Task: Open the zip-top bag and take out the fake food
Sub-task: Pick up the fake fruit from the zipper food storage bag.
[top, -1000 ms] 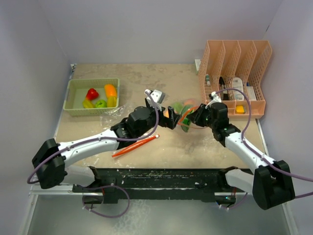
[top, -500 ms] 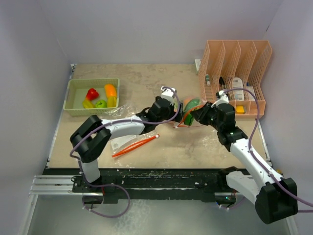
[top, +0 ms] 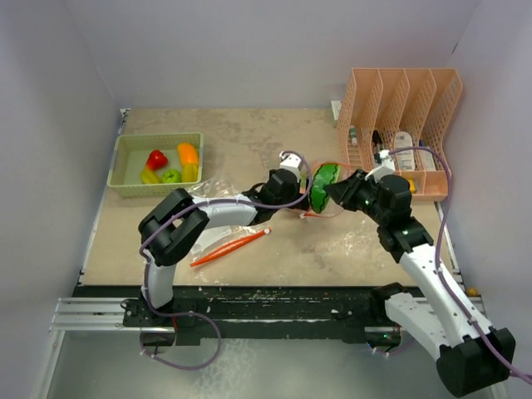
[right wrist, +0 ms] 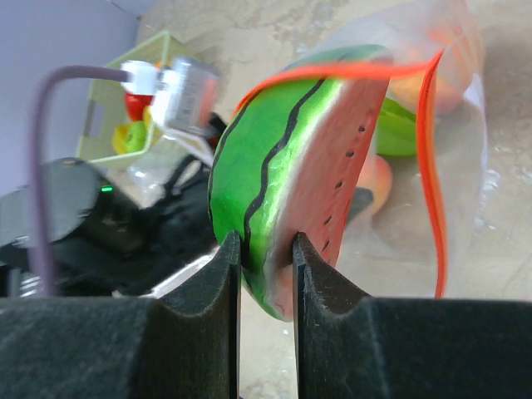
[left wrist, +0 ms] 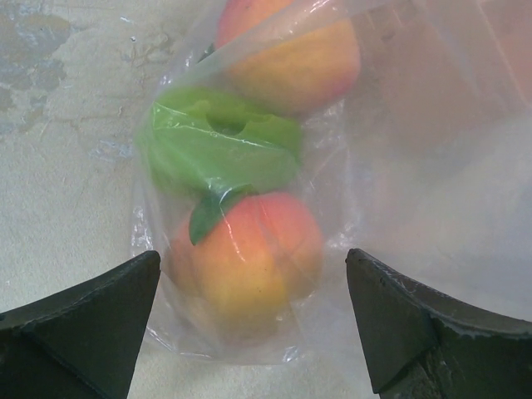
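Note:
My right gripper (right wrist: pixel 266 249) is shut on a toy watermelon slice (right wrist: pixel 307 158), green rind and pink flesh, held at the mouth of the clear zip-top bag (right wrist: pixel 457 125). The bag's orange zip strip (right wrist: pixel 428 166) arches over the slice. In the top view the slice (top: pixel 325 178) is held above the table by the right gripper (top: pixel 337 191). My left gripper (left wrist: pixel 252 274) is open, jaws wide either side of the bag's closed end. Inside the bag are two peaches (left wrist: pixel 249 258) and a green piece (left wrist: pixel 220 145).
A green tray (top: pixel 125 166) at the back left holds red, orange, yellow and green toy food. A peach-coloured file rack (top: pixel 399 100) with white bottles stands at the back right. An orange strip (top: pixel 229 248) and crumpled clear plastic (top: pixel 195 193) lie near the left arm.
The left arm has come down, bringing its open gripper to the bag's end. The right gripper has risen with the watermelon slice, which now stands clear at the bag's mouth.

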Controlling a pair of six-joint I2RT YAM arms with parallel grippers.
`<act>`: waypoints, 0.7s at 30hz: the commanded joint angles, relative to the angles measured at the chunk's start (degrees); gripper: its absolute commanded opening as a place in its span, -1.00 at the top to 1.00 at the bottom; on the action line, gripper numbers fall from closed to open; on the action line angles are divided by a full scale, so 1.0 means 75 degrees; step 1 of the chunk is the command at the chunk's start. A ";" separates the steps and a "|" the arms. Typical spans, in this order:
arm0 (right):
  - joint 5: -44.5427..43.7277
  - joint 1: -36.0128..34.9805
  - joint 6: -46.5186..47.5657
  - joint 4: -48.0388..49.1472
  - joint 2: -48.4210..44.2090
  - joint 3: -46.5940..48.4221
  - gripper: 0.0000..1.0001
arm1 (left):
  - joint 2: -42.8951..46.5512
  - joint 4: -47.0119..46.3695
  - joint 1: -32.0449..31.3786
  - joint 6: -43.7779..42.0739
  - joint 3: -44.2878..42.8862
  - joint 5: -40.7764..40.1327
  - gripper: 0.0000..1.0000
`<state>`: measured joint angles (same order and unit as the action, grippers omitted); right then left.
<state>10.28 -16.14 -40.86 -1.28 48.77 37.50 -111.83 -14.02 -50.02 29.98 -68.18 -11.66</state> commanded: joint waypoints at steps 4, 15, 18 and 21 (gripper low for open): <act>0.0359 -0.0051 -0.0165 -0.0513 -0.0677 0.1248 1.00 | -0.0236 0.0177 0.0036 0.0113 -0.0562 0.0282 -0.92; 0.0272 -0.0051 -0.0057 -0.0628 -0.0705 0.2011 1.00 | 0.0606 0.0566 0.0167 -0.0059 -0.0557 0.0108 -0.94; 0.0205 -0.0051 0.0072 -0.0510 -0.0405 0.2279 1.00 | 0.1325 0.0730 0.0197 -0.0188 -0.0367 -0.0086 -0.95; 0.0349 -0.0051 0.0081 -0.0256 -0.0107 0.2430 1.00 | 0.2073 0.1034 0.0370 -0.0241 -0.0078 -0.0103 -0.98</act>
<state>11.70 -16.23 -41.28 -7.27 46.13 52.03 -106.94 -6.87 -48.86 29.80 -70.28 -10.92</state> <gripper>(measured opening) 0.240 0.975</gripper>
